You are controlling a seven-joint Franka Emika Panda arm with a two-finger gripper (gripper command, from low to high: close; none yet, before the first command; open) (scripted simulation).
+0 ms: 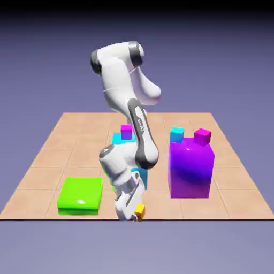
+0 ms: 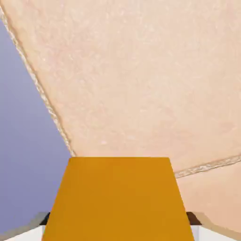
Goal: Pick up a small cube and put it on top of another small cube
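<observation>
The small cube (image 1: 139, 211) is yellow with orange sides and sits low at the table's front edge. My gripper (image 1: 135, 213) reaches down at a slant and is shut on it. In the hand view the small cube (image 2: 117, 197) fills the bottom middle as a wide orange face. My gripper (image 2: 117, 233) has only the corners of its fingertips (image 2: 28, 229) showing on either side of the cube. No other yellow cube shows in either view.
A flat green block (image 1: 80, 196) lies just left of the hand. A tall purple block (image 1: 191, 168) stands to the right, with a small magenta cube (image 1: 202, 136) on it and a small cyan cube (image 1: 177, 134) beside that. Behind the arm, another magenta cube (image 1: 126, 131) tops a cyan block (image 1: 119, 140). The table edge (image 2: 47, 103) runs close by.
</observation>
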